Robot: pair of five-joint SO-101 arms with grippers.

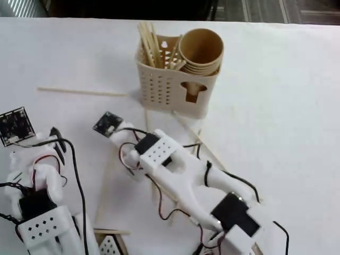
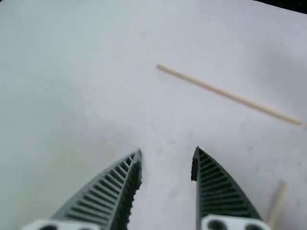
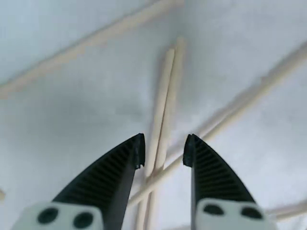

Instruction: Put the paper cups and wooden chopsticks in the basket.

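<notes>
Right gripper (image 3: 164, 147) spread, straddled chopstick pair (image 3: 165, 91). Needed square descent, pinch on both together, clear of crossing stick (image 3: 240, 108). Left gripper (image 2: 167, 153) spread too.

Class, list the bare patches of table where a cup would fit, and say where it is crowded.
Bare: right of the basket, out to the table edge; also beyond the lone chopstick, far left. Crowded: before the basket, where loose chopsticks cross under the right claw.
</notes>
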